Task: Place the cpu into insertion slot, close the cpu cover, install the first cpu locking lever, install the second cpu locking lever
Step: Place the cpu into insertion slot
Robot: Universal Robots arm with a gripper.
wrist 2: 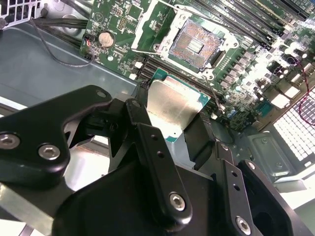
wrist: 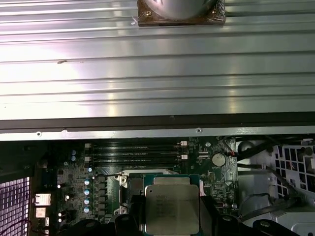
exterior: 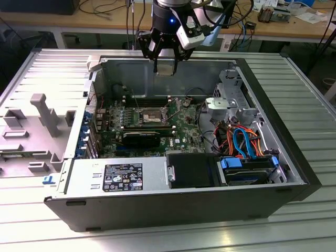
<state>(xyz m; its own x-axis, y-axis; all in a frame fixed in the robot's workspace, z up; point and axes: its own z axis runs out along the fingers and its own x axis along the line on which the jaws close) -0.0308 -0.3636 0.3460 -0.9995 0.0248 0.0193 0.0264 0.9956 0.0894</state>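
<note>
My pincer [exterior: 165, 67] is clamped on the cpu [wrist 2: 173, 102], a flat square chip with a dull silver top and green edge, gripped by black metal fingers [wrist 2: 147, 132] on opposite sides. It hangs over the open grey metal computer case [exterior: 173, 210], apart from the insertion slot [wrist 2: 198, 43], a square socket with a brownish pin field and silver rim, set in the green board [exterior: 186, 131].

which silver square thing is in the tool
The flat silver-grey square cpu, gripped in the black tool; the silver-rimmed square insertion slot sits empty, untouched.
</note>
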